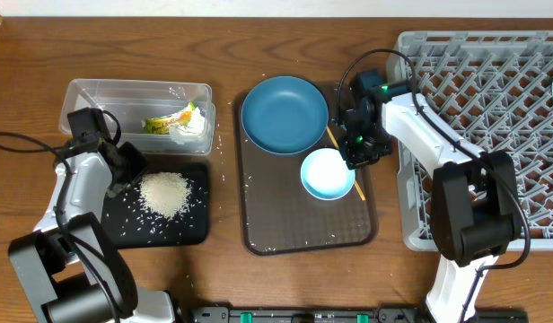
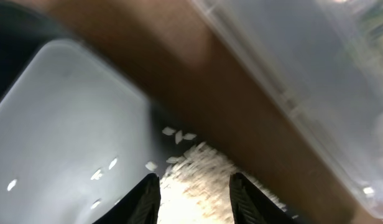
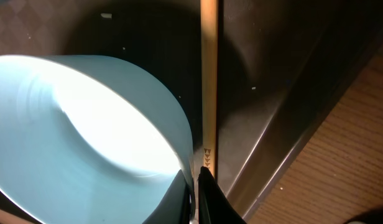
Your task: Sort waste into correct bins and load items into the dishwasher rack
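My right gripper (image 1: 355, 151) (image 3: 196, 177) is shut on the rim of the mint-green bowl (image 1: 326, 175) (image 3: 86, 124), one finger inside and one outside. The bowl stands on the brown serving tray (image 1: 303, 229). Along the bowl's right side lies the thin wooden stick (image 1: 341, 160) (image 3: 208, 81). The deep-blue dish (image 1: 284, 114) sits at the tray's far end. My left gripper (image 1: 128, 175) (image 2: 194, 186) is open just above the rice heap (image 1: 164, 193) (image 2: 198, 171) in the black tray (image 1: 160, 229). The clear tub (image 1: 137, 90) holds the snack wrapper (image 1: 164, 121) and the white tissue (image 1: 197, 126).
The light-grey dishwasher rack (image 1: 492, 117) fills the right side, close to the brown tray's right edge. Stray rice grains dot the black tray, the wooden table between the bins and the brown tray (image 3: 272, 93). The tray's raised rim runs just right of the stick.
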